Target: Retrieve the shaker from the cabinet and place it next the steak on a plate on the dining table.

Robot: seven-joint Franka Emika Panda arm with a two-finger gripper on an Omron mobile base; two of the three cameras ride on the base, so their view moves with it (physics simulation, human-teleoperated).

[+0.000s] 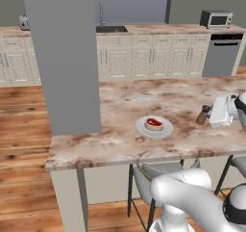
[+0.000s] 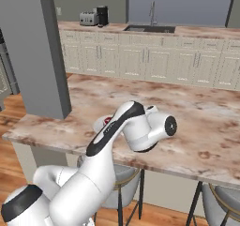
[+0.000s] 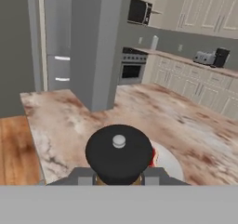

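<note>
Gripper (image 1: 210, 116) fingers clasp the small brown bottle-shaped shaker (image 1: 203, 115) by its body, over the mottled pink-brown marble dining table (image 1: 120, 139), beside the round white plate (image 1: 153, 127) bearing raw red steak (image 1: 154, 123). Light and rigid, it probably slips easily; holding below the rounded dark cap (image 3: 119, 154) looks soundest.

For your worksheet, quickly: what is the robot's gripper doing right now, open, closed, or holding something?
Gripper: closed on the shaker, held above the dining table to the right of the plate in the left base view.
</note>
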